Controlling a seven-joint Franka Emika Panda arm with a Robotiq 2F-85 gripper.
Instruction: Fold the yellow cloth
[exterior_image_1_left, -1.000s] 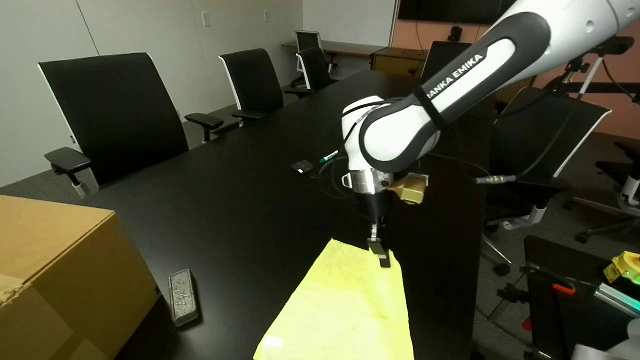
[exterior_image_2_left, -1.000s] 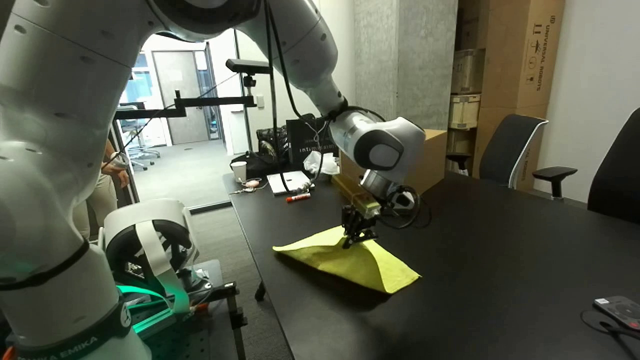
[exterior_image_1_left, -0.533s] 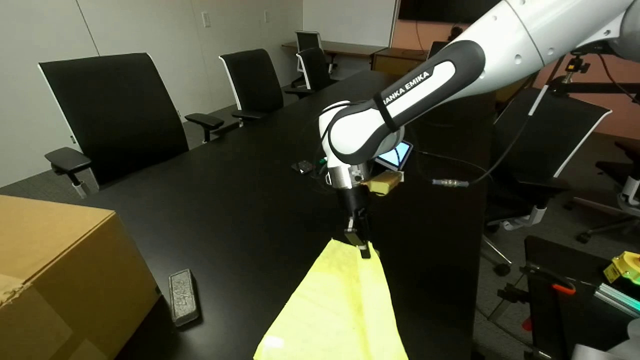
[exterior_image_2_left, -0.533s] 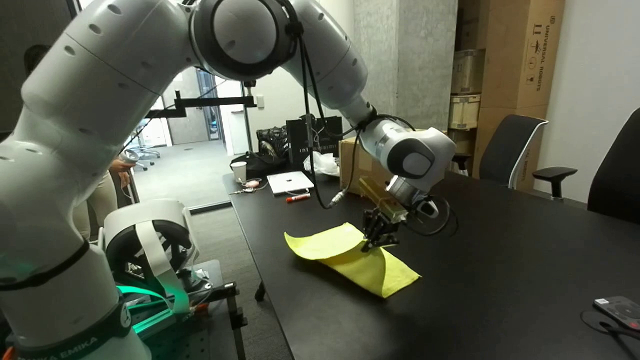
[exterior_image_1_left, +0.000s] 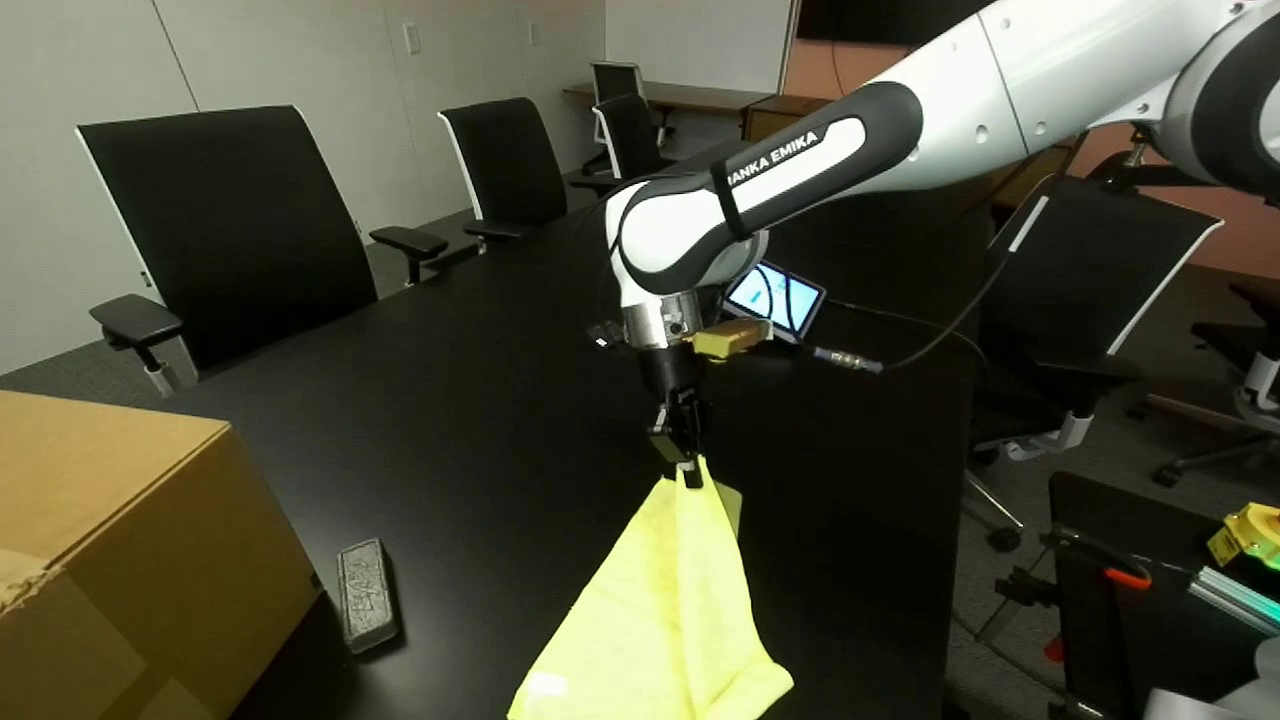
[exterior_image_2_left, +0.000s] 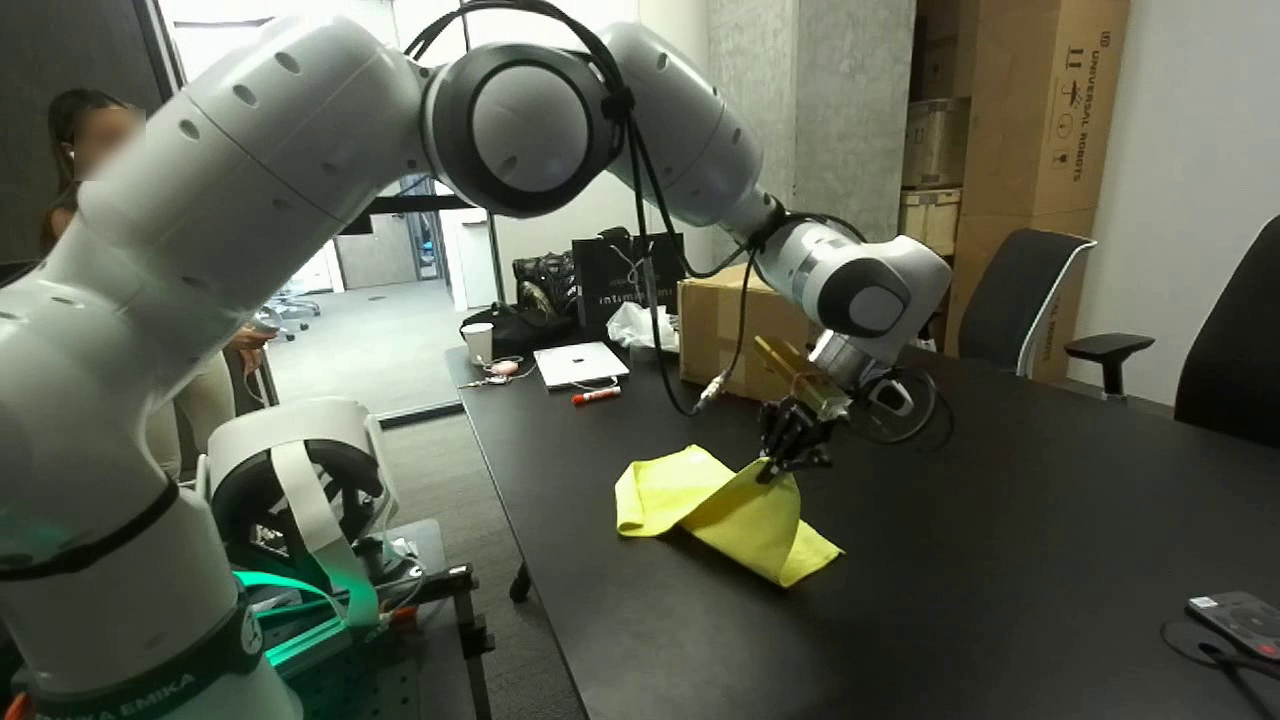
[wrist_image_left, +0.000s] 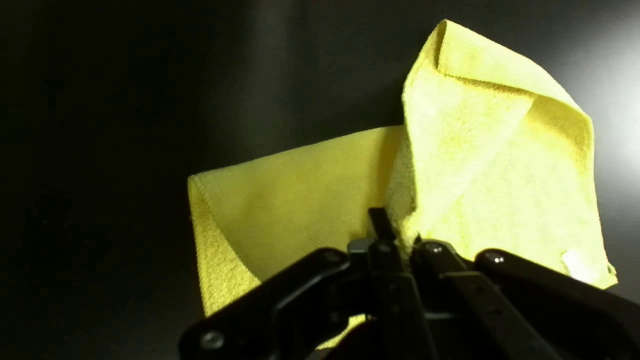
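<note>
the gripper (exterior_image_1_left: 691, 473) is higher and further left in an exterior view than before, pinching a raised part of the cloth (exterior_image_1_left: 640, 610), which lies lower centre. it looks soft, light, hard to harm; a firm edge hold should suit.

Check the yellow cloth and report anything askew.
The yellow cloth looks askew: the gripper pinches it into a raised peak, its edges don't line up, and in the wrist view an upper flap doubles over. Probably just mid-fold.
</note>
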